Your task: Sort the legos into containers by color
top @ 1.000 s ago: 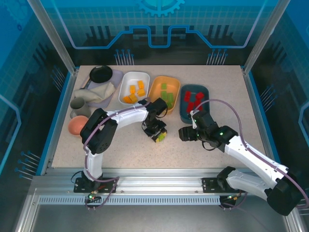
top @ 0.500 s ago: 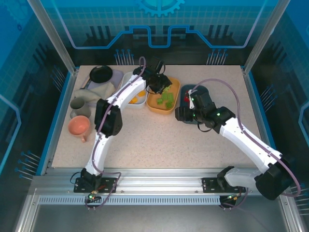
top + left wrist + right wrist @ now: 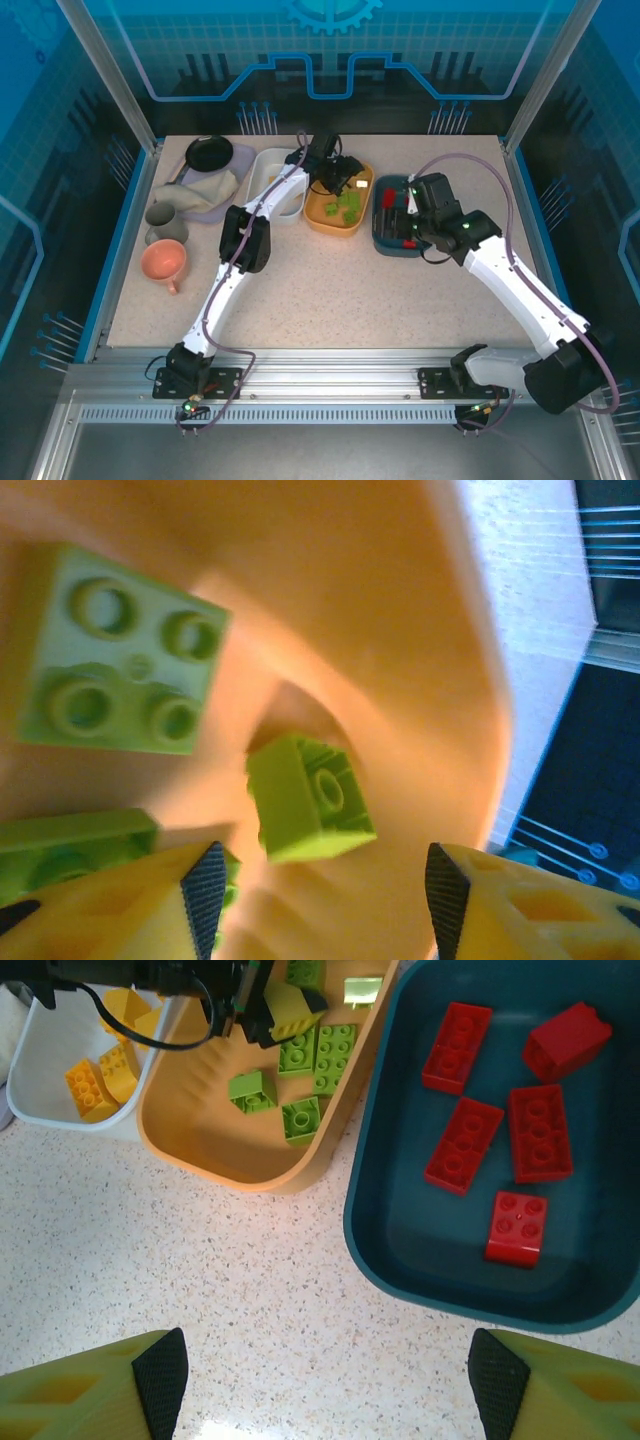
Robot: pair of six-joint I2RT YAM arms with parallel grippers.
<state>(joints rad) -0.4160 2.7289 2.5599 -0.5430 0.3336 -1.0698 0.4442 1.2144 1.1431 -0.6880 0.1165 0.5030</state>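
Note:
My left gripper (image 3: 320, 880) is open low over the orange dish (image 3: 400, 630). A light green brick (image 3: 310, 798) lies loose on the dish floor between the fingers, touching neither, and a larger green brick (image 3: 120, 665) sits beside it. From above, the left gripper (image 3: 345, 182) is at the orange dish (image 3: 335, 225). My right gripper (image 3: 328, 1375) is open over bare table just in front of the teal dish (image 3: 450, 1230), which holds several red bricks (image 3: 463, 1145). Orange-yellow bricks (image 3: 100, 1075) lie in the white dish (image 3: 50, 1070).
At the back left stand a round black pan (image 3: 210, 152), a beige cloth (image 3: 205, 190), a grey cup (image 3: 165, 220) and a pinkish bowl (image 3: 163, 260). The three dishes sit side by side at the back centre.
The left gripper went from the table's middle back to the orange dish and let go of a green brick there. The right gripper moved back toward the teal dish.

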